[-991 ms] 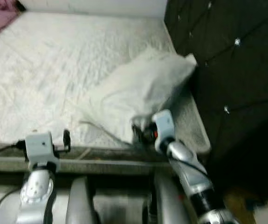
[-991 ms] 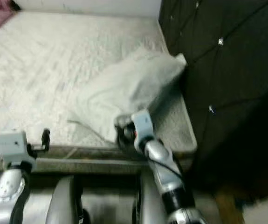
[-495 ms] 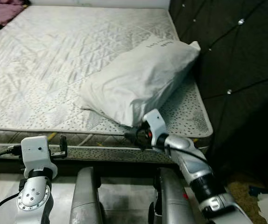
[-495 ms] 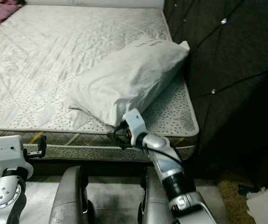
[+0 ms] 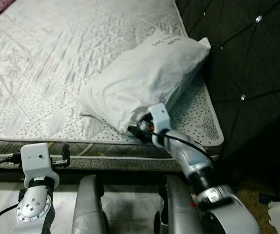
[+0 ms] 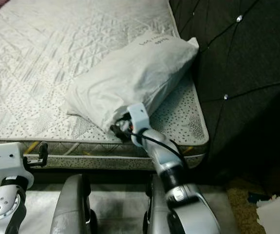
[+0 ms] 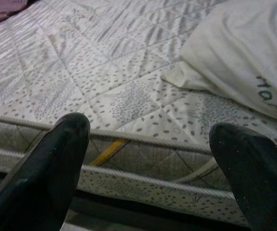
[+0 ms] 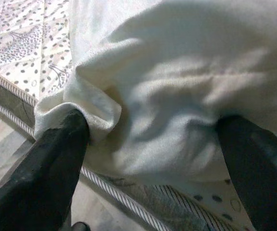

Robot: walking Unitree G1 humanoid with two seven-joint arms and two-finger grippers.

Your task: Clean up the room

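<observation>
- A white pillow (image 5: 147, 83) lies on the bare mattress (image 5: 47, 73), near its side edge and against the dark headboard (image 5: 247, 63).
- It looks soft, light and floppy; a bunched corner seems the surest hold.
- The right gripper (image 8: 152, 139) spreads its jaws wide around the pillow's near corner, one finger touching fabric.
- The left gripper (image 7: 150, 144) hangs open before the mattress edge, holding nothing.

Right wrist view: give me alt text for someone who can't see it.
The right gripper is open, its two black fingers straddling the near corner of a white pillow. The pillow lies at the edge of a bare quilted mattress.
</observation>
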